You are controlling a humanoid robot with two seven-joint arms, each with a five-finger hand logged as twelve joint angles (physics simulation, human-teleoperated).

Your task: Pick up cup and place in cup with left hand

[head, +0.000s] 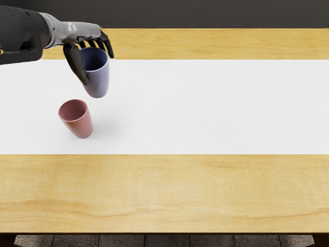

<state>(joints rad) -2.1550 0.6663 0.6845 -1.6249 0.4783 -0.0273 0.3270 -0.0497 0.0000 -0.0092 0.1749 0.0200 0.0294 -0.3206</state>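
Observation:
My left hand (98, 69) comes in at the upper left and is shut on a blue-purple cup (99, 80). Its thumb presses the cup's near left side, while the other fingers reach over the far side of the rim. The blue cup is nearly upright with its mouth up and looks raised off the table. Nearer the camera and slightly left of it, a pink-red cup (81, 123) stands on the white strip, open end up, apart from the blue one.
A white strip (216, 105) runs across the wooden table (169, 190). The table's near edge crosses the bottom of the view, and a dark surface lies beyond its far edge.

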